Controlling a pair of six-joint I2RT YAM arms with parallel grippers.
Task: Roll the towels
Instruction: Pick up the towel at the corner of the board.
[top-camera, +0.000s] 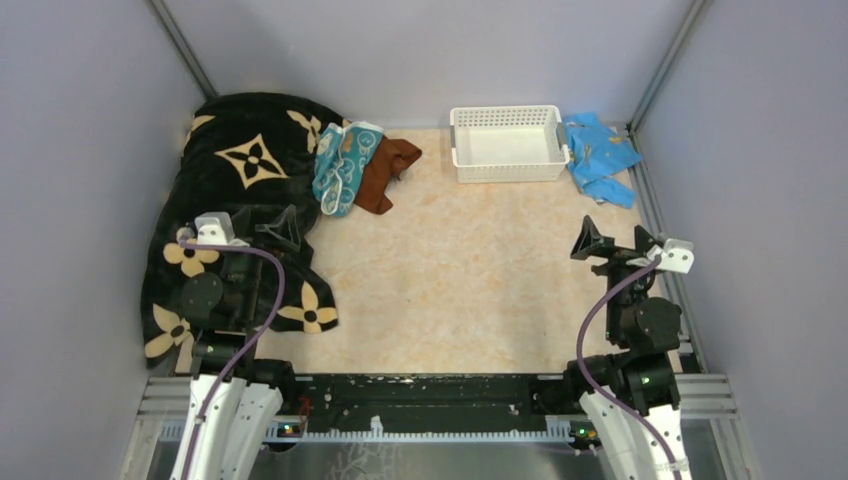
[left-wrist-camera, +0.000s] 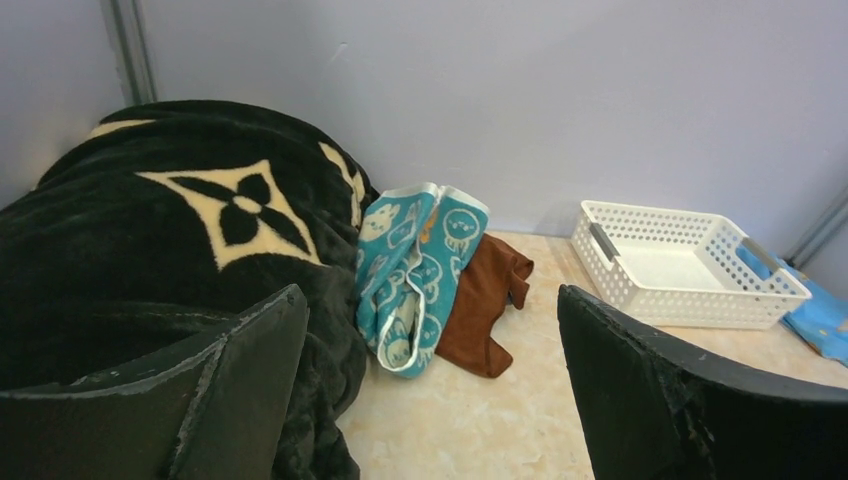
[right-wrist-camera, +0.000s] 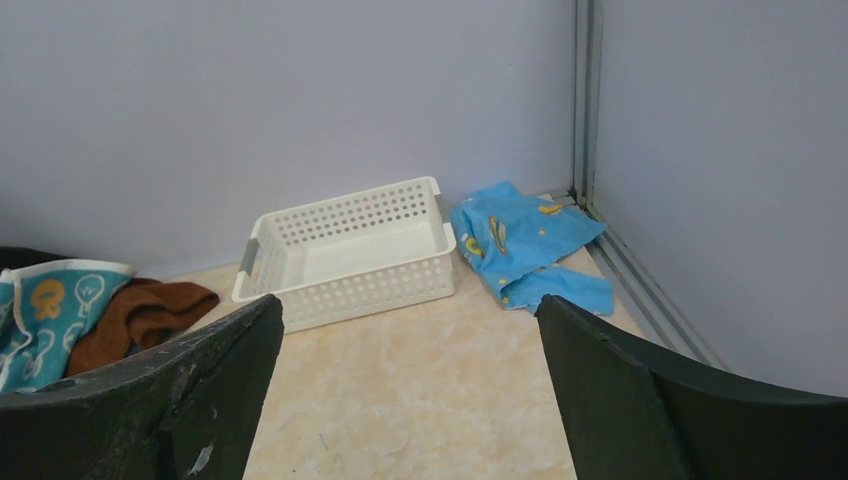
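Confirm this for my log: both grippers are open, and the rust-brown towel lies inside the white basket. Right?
No. The top view shows the rust-brown towel on the table beside the teal patterned towel, not inside the white basket. The left gripper and right gripper are both open.

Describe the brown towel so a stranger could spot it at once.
Start at the big black flowered blanket heaped at the far left. Against its right edge lies a teal-and-white patterned towel, and the rust-brown towel sits crumpled just right of that. It is the only plain brown cloth.
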